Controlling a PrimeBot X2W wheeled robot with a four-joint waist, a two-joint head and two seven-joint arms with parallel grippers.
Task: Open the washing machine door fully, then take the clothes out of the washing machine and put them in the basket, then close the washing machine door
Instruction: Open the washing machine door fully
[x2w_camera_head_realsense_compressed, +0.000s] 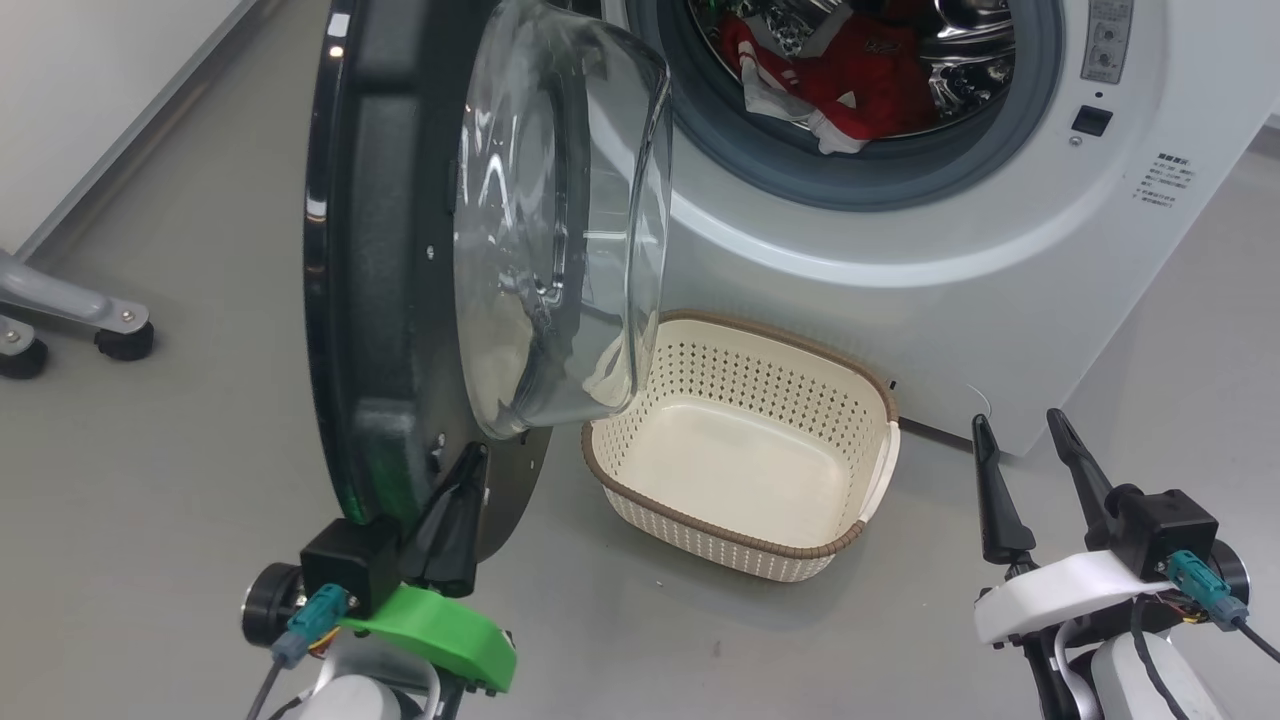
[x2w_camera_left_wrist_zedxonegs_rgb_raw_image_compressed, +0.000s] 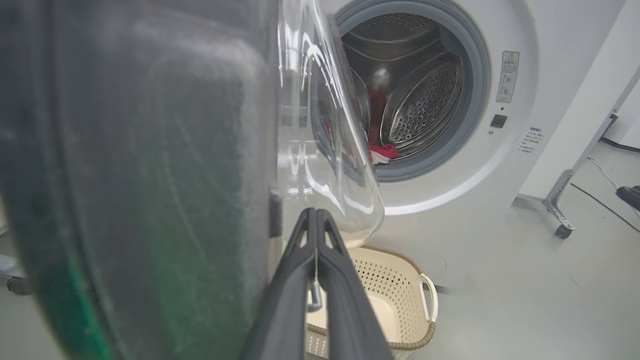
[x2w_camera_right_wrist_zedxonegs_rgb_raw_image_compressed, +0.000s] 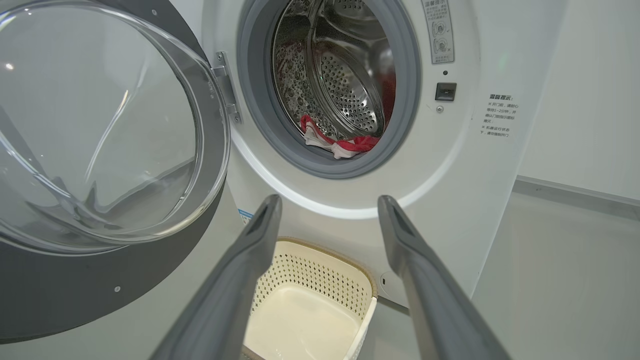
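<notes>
The fingers of the left gripper (x2w_camera_left_wrist_zedxonegs_rgb_raw_image_compressed: 316, 216) are clenched together with nothing between them. They lie close along the inner face of the washing machine door (x2w_camera_head_realsense_compressed: 370, 250), low on its black rim and just under the glass bowl. Whether they touch the rim, I cannot tell. The fingers of the right gripper (x2w_camera_head_realsense_compressed: 1018, 425) are released and spread apart, grasping nothing. They point toward the lower front of the washing machine (x2w_camera_head_realsense_compressed: 900, 290) and are apart from it.

The basket (x2w_camera_head_realsense_compressed: 740, 545) stands on the floor (x2w_camera_head_realsense_compressed: 150, 480) directly before the machine, between the two grippers, and it is empty. Its far rim is just beside the machine front, and the glass bowl of the door hangs over its left corner. The clothes (x2w_camera_head_realsense_compressed: 860, 70) are inside the steel drum, at the bottom. A red and white fold lies on the grey seal at the lower edge of the opening.

The door stands swung out to the left, roughly square to the machine front. Bare grey floor lies right of the basket, up to the right gripper.
</notes>
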